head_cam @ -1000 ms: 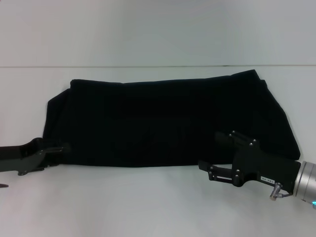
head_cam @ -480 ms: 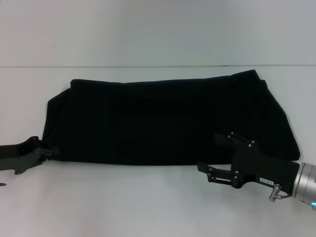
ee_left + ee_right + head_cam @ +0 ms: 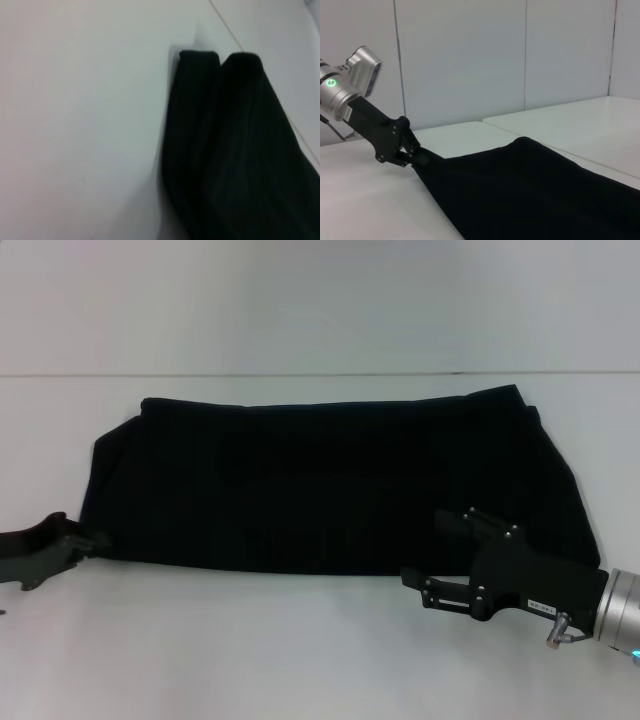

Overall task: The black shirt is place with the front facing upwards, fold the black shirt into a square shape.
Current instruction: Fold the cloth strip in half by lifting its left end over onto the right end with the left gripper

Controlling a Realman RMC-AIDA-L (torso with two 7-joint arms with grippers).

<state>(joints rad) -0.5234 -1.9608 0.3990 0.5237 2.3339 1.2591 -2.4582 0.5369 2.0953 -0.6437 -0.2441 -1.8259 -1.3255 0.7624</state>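
The black shirt (image 3: 330,480) lies folded into a long band across the white table (image 3: 300,660), plain black side up. My left gripper (image 3: 100,538) sits at its near left corner, shut on the cloth edge. The right wrist view shows that left gripper (image 3: 417,157) pinching the corner of the shirt (image 3: 530,190). My right gripper (image 3: 425,545) is open at the near right part of the band, one finger over the cloth and one over the table. In the left wrist view only the shirt (image 3: 235,150), in two folded layers, shows.
Bare white tabletop surrounds the shirt on all sides. A seam or back edge (image 3: 300,375) runs across behind it, and pale wall panels (image 3: 520,55) stand beyond the table.
My left gripper has drawn back to the left, and the shirt's near left corner has shifted left with it. The right gripper has stayed in place.
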